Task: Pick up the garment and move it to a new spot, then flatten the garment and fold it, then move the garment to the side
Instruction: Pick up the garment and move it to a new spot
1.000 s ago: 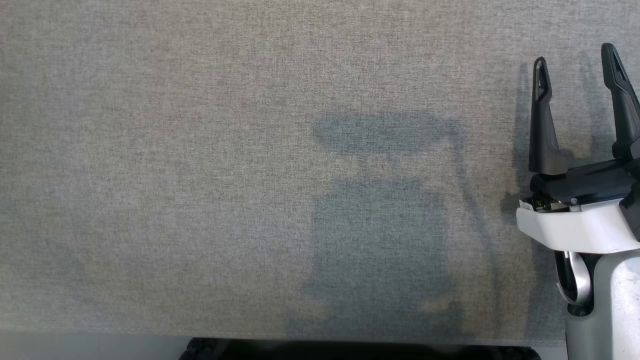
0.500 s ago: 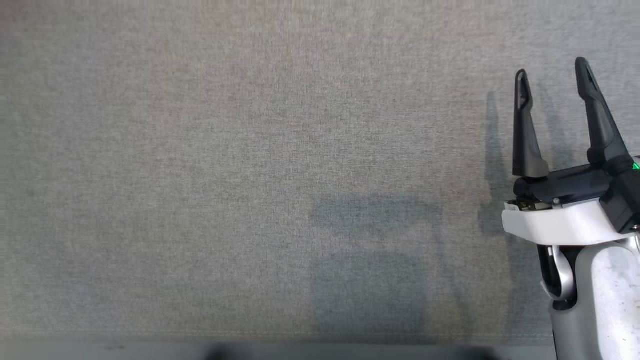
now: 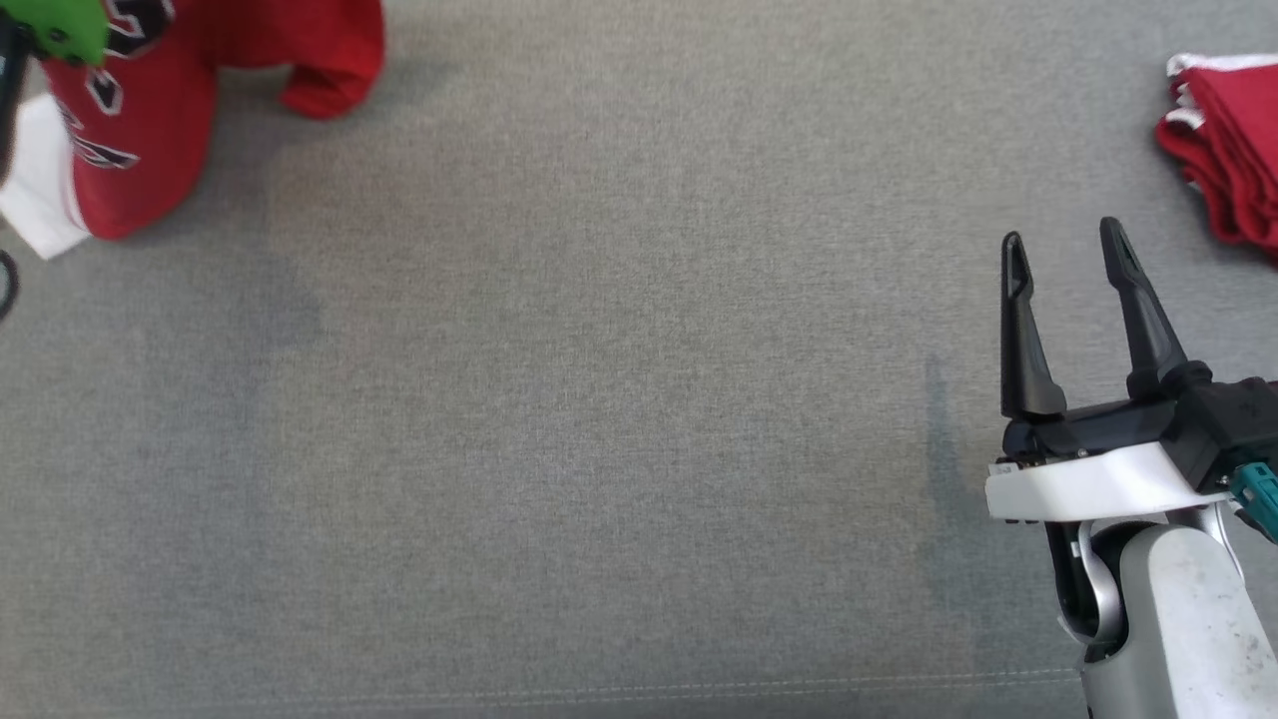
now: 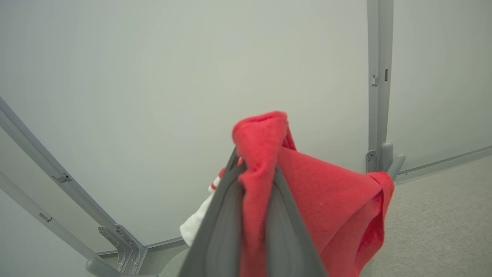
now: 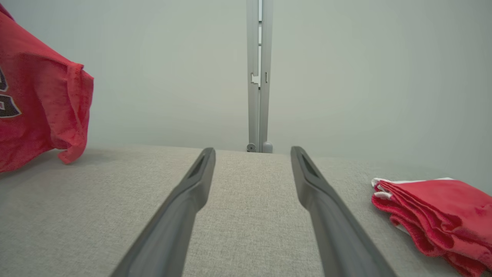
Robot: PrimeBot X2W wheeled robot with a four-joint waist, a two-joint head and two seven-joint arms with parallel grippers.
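Observation:
The garment (image 3: 150,110) is a red shirt with black and white print and a white part. It hangs bunched at the top left of the head view, its lower folds close to the grey surface. In the left wrist view my left gripper (image 4: 255,161) is shut on a fold of the garment (image 4: 326,204), which drapes over the right finger. My right gripper (image 3: 1063,245) stands open at the lower right above the bare cloth, far from the garment. Between its fingers (image 5: 192,192) there is nothing, and the garment (image 5: 34,115) hangs at the left.
A folded pile of red cloth with white trim (image 3: 1223,150) lies at the right edge, also in the right wrist view (image 5: 434,215). The grey cloth-covered table (image 3: 599,399) spreads wide, its seam along the front. A pale wall with a grey post (image 5: 258,77) stands behind.
The head camera has moved, so the whole picture shifted. The hanging red garment and the folded red pile have come into view. My right gripper stays open.

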